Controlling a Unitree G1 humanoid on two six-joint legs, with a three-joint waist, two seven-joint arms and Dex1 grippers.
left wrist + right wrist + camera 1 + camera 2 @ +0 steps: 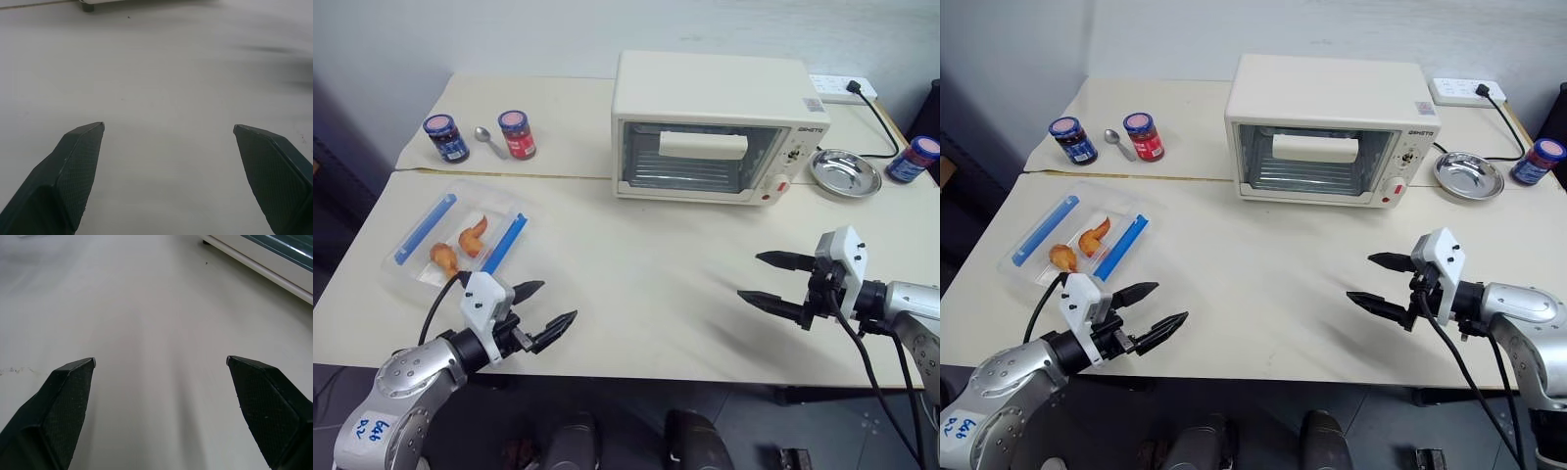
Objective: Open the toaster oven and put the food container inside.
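Cream-white and still closed, the toaster oven (710, 127) stands at the far middle of the worktop (656, 284), glass door and white bar handle (702, 145) facing the near edge; the step is best done by hooking that handle from above and drawing it down. Both the left gripper (546, 311) and right gripper (770, 279) hover wide and empty. The food container (458, 238) lies near left, long axis running far-right to near-left

The table (636, 284) carries one toaster oven (720, 127), one food container (460, 240), three lidded jars (445, 137) (517, 133) (913, 158), one spoon (490, 140) and one round steel dish (845, 172). One power strip (842, 87) lies behind.
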